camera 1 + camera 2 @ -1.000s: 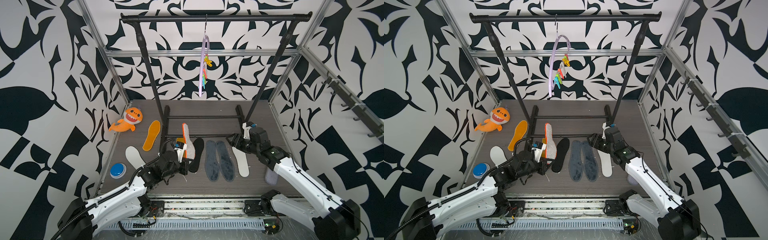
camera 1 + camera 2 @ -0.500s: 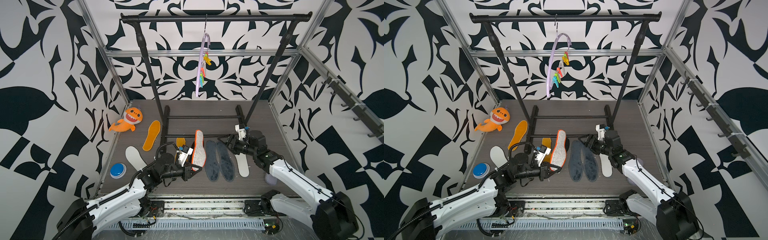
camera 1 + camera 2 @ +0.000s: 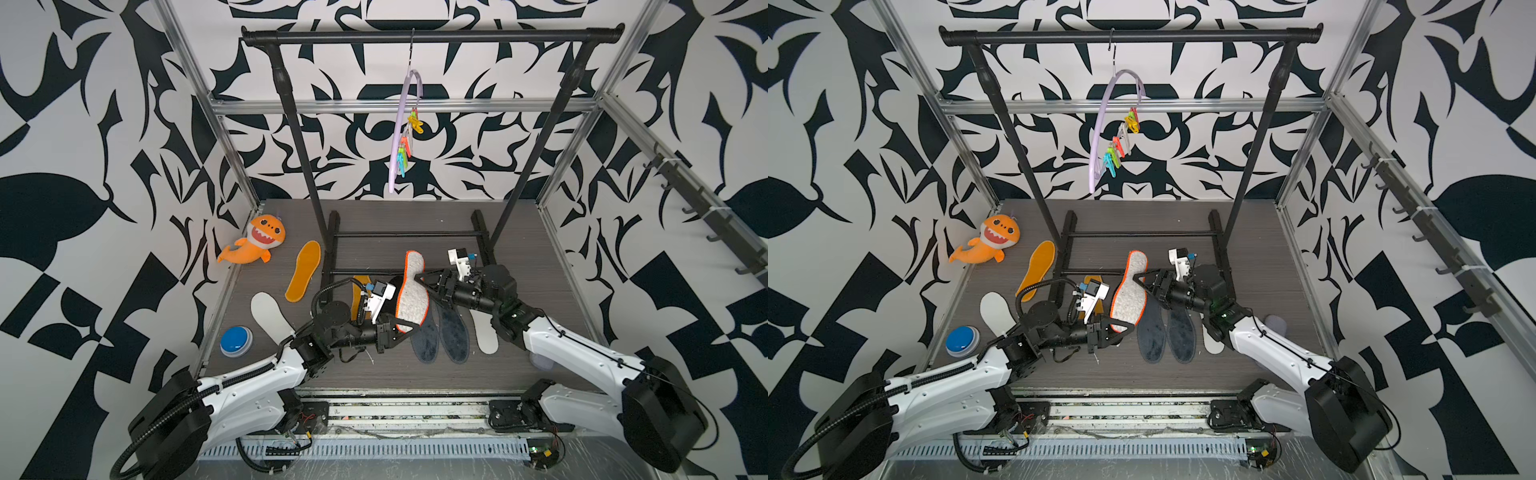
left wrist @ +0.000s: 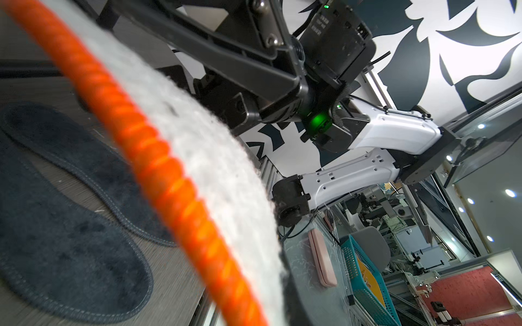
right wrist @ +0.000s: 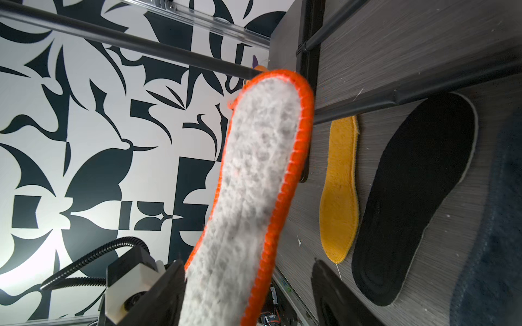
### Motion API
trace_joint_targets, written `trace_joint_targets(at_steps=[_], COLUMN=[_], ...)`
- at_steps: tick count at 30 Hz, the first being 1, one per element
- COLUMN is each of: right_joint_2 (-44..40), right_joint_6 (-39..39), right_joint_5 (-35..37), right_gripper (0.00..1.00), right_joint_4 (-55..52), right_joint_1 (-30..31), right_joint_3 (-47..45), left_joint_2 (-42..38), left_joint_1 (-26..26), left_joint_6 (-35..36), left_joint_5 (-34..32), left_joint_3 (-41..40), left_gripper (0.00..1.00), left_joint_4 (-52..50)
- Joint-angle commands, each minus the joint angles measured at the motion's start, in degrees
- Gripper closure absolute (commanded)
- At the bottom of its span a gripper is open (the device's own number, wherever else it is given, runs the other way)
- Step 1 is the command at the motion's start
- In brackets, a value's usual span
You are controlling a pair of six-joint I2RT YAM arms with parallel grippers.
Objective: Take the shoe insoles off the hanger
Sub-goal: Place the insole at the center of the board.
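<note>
Grey fuzzy insole (image 3: 413, 291) w/ orange stitched rim — upright, in left pincer (image 3: 400, 329)

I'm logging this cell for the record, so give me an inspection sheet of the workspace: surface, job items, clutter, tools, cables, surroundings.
Surface: grey table, insoles scattered on it.
Job's things: hanger hanging, pegs bare; grey insole with orange rim raised off the table; dark grey-blue insoles, orange insole, white insole lying flat.
Clutter: plush shark, blue button, lilac pad under the right arm.
Tools: left tool shut on that insole's near end; right tool open, jaws either side of it.
Cables: black corrugated hose along the left arm.
Surroundings: black clothes rail, patterned walls, wall hook bar.
</note>
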Motion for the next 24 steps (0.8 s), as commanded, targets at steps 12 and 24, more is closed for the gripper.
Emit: trace_joint_targets(at_steps=[12,24], right_joint_2=[-2.3,-11.2], right_joint_6=[1.6,-10.9], right_joint_5=[0.0,-4.0], right_gripper=[0.85,1.0], right_joint_4=[3.9,-23.9], right_joint_1=[1.3,-12.3], right_joint_3=[1.9,5.0], left_joint_2=[3.7,-9.9], left_joint_1=[-0.9,-0.9], left_joint_6=[-1.2,7.3], left_joint_5=[-1.7,-22.5], left_joint_3=[2.2,3.2], left_gripper=[1.0,0.01], left_joint_4=[7.0,-25.7])
